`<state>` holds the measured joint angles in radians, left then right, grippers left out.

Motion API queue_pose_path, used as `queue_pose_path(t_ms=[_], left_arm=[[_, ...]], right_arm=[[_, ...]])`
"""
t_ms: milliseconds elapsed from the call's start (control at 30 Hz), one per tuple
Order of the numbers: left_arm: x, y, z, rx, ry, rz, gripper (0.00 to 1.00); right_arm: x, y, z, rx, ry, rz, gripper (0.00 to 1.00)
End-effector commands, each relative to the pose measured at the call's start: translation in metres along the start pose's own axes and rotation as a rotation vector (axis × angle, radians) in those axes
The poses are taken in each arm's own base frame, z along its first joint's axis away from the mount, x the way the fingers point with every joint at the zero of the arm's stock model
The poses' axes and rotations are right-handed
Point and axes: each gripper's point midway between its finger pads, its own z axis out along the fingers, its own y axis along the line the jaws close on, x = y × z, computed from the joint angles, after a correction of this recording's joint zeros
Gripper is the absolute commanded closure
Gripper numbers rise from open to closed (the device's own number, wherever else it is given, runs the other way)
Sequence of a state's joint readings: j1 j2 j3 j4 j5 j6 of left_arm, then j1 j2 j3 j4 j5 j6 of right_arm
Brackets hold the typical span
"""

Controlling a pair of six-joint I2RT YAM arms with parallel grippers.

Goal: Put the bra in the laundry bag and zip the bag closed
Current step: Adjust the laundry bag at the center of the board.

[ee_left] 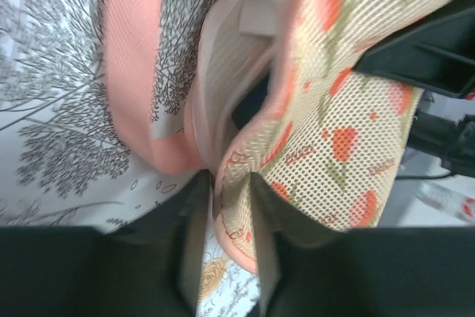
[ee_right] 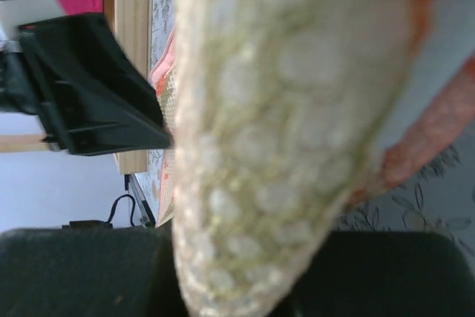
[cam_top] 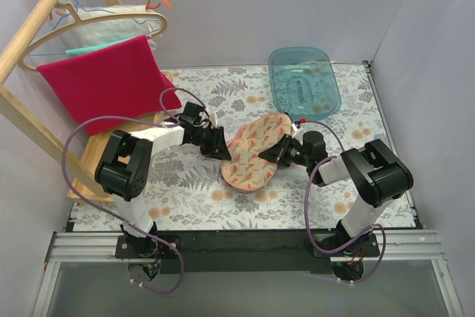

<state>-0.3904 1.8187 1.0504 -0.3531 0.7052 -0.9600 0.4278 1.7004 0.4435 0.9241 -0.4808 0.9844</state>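
Observation:
The peach floral laundry bag (cam_top: 256, 152) lies mid-table between both grippers. My left gripper (cam_top: 223, 149) is shut on the bag's left rim; in the left wrist view its fingers (ee_left: 226, 213) pinch the mesh top layer (ee_left: 334, 139), lifting it off the pink lower edge (ee_left: 133, 72) so the bag gapes. A small dark patch (ee_left: 246, 111) shows deep in the opening; I cannot tell if it is the bra. My right gripper (cam_top: 269, 155) is shut on the bag's right edge; blurred mesh (ee_right: 252, 146) fills its view between the fingers (ee_right: 237, 280). No bra shows elsewhere.
A translucent teal tub (cam_top: 304, 79) lies at the back right. A wooden rack (cam_top: 22, 50) with a red towel (cam_top: 104, 83) and hangers stands at the left, its base (cam_top: 93, 155) beside my left arm. Grey walls enclose the table.

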Motion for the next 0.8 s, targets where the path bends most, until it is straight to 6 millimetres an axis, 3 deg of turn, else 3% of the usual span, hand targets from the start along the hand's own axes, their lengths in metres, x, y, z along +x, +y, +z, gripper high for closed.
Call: queue_pose_path(t_ms=[0,167,400,500,633,767], left_arm=[[-0.041,-0.02,-0.037,-0.075,-0.257,0.064,0.68],[-0.018,-0.035,-0.056,-0.047,-0.355,0.032,0.62],[0.036,-0.044,-0.045,-0.033,-0.386,-0.084,0.54],[0.036,-0.048,-0.036,-0.012,-0.457,-0.152,0.52],[0.031,-0.038,-0.025,-0.067,-0.497,-0.191,0.52],[0.016,-0.039,-0.028,-0.055,-0.578,-0.212,0.52]], right_arm=[[-0.007,0.008,-0.006,0.003,-0.078,0.073,0.9],[-0.009,0.003,-0.007,0.047,-0.113,0.152,0.9],[-0.02,0.002,-0.009,0.089,-0.169,0.19,0.88],[-0.025,0.007,-0.009,0.087,-0.183,0.189,0.87],[-0.024,0.009,-0.007,0.087,-0.171,0.18,0.87],[-0.022,0.011,-0.006,0.081,-0.157,0.162,0.85]])
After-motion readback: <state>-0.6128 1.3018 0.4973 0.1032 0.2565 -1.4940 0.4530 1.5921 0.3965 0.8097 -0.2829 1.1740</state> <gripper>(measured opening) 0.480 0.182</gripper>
